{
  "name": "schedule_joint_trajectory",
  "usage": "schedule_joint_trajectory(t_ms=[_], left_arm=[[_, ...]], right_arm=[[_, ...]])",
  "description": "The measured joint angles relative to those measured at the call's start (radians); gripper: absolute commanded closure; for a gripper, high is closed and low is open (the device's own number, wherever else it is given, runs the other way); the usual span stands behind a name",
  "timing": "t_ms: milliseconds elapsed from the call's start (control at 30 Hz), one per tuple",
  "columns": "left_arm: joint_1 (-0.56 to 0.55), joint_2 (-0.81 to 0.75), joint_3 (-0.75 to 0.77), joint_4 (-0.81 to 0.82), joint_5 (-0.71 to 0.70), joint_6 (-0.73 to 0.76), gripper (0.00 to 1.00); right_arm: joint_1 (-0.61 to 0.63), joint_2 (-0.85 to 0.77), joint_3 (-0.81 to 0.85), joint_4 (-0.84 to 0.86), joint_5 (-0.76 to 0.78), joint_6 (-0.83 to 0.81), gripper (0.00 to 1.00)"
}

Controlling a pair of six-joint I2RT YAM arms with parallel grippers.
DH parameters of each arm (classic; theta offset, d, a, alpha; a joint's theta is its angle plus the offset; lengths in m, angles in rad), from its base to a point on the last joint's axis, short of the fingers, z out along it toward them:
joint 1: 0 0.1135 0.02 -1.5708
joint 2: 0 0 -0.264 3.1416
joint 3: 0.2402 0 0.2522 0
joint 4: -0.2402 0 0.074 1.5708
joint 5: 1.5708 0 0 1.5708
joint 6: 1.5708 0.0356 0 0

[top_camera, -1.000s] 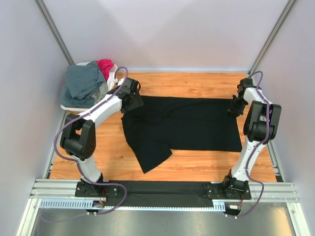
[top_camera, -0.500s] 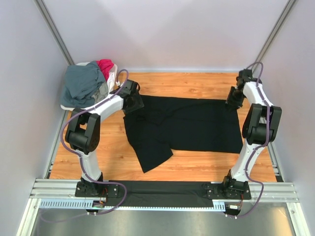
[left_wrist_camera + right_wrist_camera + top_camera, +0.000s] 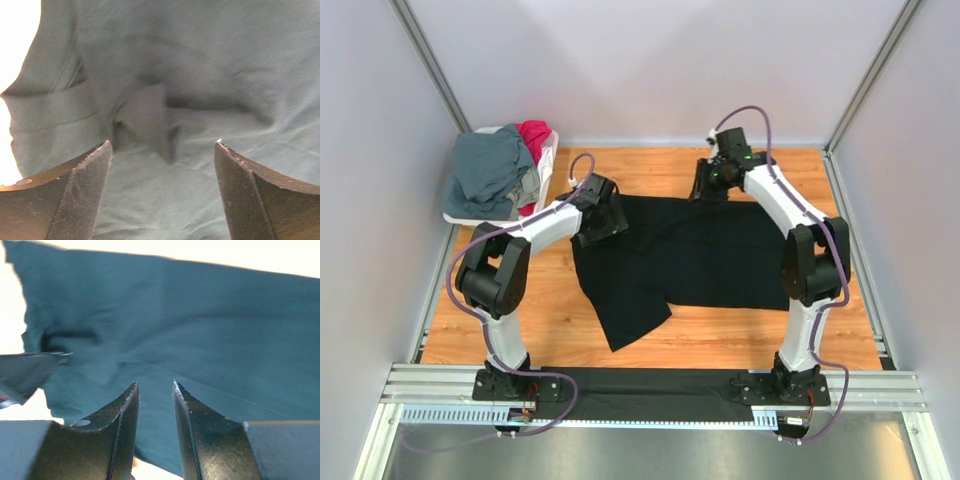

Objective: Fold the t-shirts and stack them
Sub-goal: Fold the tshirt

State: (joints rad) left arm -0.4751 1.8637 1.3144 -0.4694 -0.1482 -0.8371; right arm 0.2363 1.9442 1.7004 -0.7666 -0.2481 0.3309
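Your white basket [image 3: 548, 160] sits at the far left corner of the desk [image 3: 740, 330], and it holds at least three shirts heaped over its rim, among them the grey shirt [image 3: 490, 172] draped across the left side and the red shirt [image 3: 533, 133] bunched at the back right. The black shirt [image 3: 730, 260] lies spread on the desk between the two arms, mostly flat, with one part trailing toward the near left and some folds at its left end. Your left arm [image 3: 535, 228] reaches forward and bends right, with the left tool [image 3: 605, 222] over that creased left end. In its wrist view the left tool [image 3: 164, 150] has its jaws wide, the cloth's folds lying below them. Your right arm [image 3: 782, 200] stretches to the far side and turns left, putting the right tool [image 3: 706, 185] at the black shirt's far edge. In its wrist view the right tool [image 3: 155, 385] has its jaws narrow, with a slim gap through which the cloth shows, and it grips nothing.
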Motion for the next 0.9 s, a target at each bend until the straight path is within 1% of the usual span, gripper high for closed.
schedule_joint_trajectory(t_ms=[167, 267, 367, 400, 467, 500, 533, 767, 900], left_arm=[[0.005, -0.074, -0.124, 0.005, -0.003, -0.07, 0.07], [0.005, -0.153, -0.191, 0.019, -0.003, -0.11, 0.12], [0.006, -0.216, -0.229, 0.042, -0.006, -0.139, 0.23], [0.008, -0.228, -0.237, 0.055, -0.005, -0.148, 0.3], [0.012, -0.229, -0.248, 0.079, -0.003, -0.158, 0.36], [0.016, -0.226, -0.258, 0.093, -0.001, -0.161, 0.42], [0.02, -0.223, -0.272, 0.106, 0.0, -0.163, 0.44], [0.05, -0.221, -0.354, 0.183, 0.001, -0.13, 0.46], [0.058, -0.221, -0.372, 0.242, 0.005, -0.098, 0.51]], right_arm=[[0.122, 0.049, 0.0, 0.066, -0.033, 0.042, 0.65], [0.163, 0.072, -0.008, 0.085, -0.041, 0.051, 0.65], [0.179, 0.09, -0.019, 0.093, -0.041, 0.058, 0.65], [0.186, 0.098, -0.019, 0.095, -0.041, 0.058, 0.65], [0.196, 0.111, -0.019, 0.096, -0.039, 0.058, 0.65], [0.204, 0.117, -0.019, 0.097, -0.034, 0.058, 0.65], [0.212, 0.121, -0.019, 0.097, -0.03, 0.059, 0.64], [0.287, 0.133, -0.036, 0.112, 0.003, 0.104, 0.64], [0.307, 0.14, -0.066, 0.13, 0.003, 0.148, 0.64]])
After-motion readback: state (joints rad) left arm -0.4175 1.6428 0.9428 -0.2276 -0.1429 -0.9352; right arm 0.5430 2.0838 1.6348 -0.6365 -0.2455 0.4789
